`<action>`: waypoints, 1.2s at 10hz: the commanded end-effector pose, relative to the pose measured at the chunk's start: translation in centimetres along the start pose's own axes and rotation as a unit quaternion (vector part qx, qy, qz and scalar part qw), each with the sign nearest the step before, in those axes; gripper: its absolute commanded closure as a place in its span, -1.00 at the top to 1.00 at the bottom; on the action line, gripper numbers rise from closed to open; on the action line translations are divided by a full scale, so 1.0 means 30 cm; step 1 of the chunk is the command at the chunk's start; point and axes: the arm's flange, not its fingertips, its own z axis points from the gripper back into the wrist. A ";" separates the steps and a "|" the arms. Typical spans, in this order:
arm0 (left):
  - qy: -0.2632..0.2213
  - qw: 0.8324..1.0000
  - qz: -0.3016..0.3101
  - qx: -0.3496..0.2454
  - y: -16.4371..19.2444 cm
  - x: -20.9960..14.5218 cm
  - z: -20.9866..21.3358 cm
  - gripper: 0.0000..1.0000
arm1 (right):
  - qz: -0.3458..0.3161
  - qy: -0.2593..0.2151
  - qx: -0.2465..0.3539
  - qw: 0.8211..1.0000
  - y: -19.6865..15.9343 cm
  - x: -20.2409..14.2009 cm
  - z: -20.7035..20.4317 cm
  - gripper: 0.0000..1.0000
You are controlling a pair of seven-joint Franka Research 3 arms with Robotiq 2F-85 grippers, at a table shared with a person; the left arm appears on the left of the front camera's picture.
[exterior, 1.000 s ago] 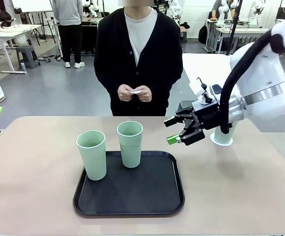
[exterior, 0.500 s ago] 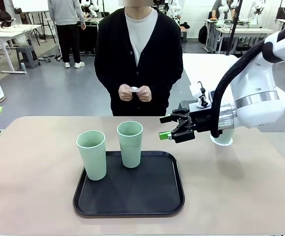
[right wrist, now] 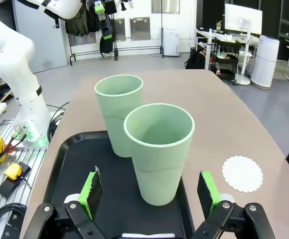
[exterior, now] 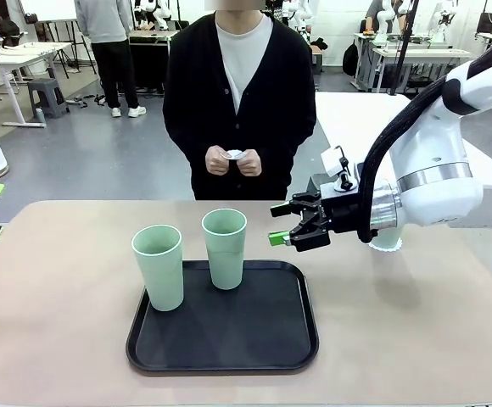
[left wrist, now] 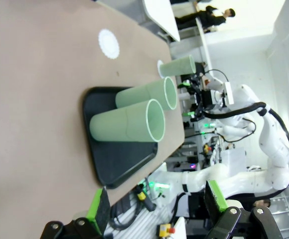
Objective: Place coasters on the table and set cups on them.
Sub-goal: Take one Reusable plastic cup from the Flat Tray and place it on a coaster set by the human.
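Looks like the robot is working on cup 2 of 3 here. Nearest the camera, the black tray (exterior: 229, 366) is sitting on the table (exterior: 59, 339) with 2 green cups standing upright on it. The front cup (exterior: 158, 267) is by the tray's left edge and the back cup (exterior: 225, 248) is at its far edge.

The left gripper (left wrist: 157, 201) is hanging out at the left end of the table, jaws spread wide, nothing in them.

Just past the tray's far right corner, the right gripper (exterior: 277, 225) is hovering turned sideways. Its fingers are wide apart and gripping nothing, and it is pointing at the back cup. In its wrist view that cup is lining up with the gap between the 2 green pads, ahead of them and not touching.

Beyond that cup a bare coaster (right wrist: 242, 173) is lying flat on the table, off the tray, on the person's side. Farther right, partly hidden behind the right arm, the third cup (exterior: 388, 236) is standing on its own coaster (exterior: 385, 248), so 1 set looks done.

At the far side, the person's hands (exterior: 233, 161) are holding something small and white. It's maybe the last coaster, but it's too small to tell.

Next move, I'm guessing:
- The right gripper is going to need to slide in until the back cup is sitting between the pads.
- Then it closes around the middle and lifts the cup clear of the tray rim.
- Then it sets the cup down centred on the bare coaster.

The front cup is standing near, and these tall light cups probably tip easily, so a straight approach matters.
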 end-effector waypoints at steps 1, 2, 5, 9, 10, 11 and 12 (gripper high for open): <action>-0.002 1.000 -0.003 -0.005 0.001 -0.001 0.004 1.00 | 0.000 0.002 0.004 1.000 0.002 0.002 0.002 1.00; -0.002 1.000 -0.003 -0.005 0.001 -0.001 0.004 1.00 | 0.000 0.002 0.004 1.000 0.002 0.002 0.002 1.00; -0.002 1.000 -0.003 -0.005 0.001 -0.001 0.004 1.00 | -0.011 -0.016 -0.022 1.000 -0.022 -0.026 -0.016 1.00; -0.002 1.000 -0.003 -0.005 0.001 -0.001 0.004 1.00 | -0.022 0.001 -0.054 0.998 -0.059 -0.165 -0.090 1.00; -0.002 1.000 -0.003 -0.005 0.001 -0.001 0.004 1.00 | -0.026 0.006 -0.049 0.998 -0.057 -0.188 -0.112 1.00; -0.002 1.000 -0.003 -0.005 0.001 -0.001 0.004 1.00 | -0.030 0.011 -0.040 0.999 -0.050 -0.212 -0.134 1.00; -0.002 1.000 -0.003 -0.005 0.001 -0.001 0.004 1.00 | -0.035 0.015 -0.032 0.999 -0.047 -0.231 -0.152 1.00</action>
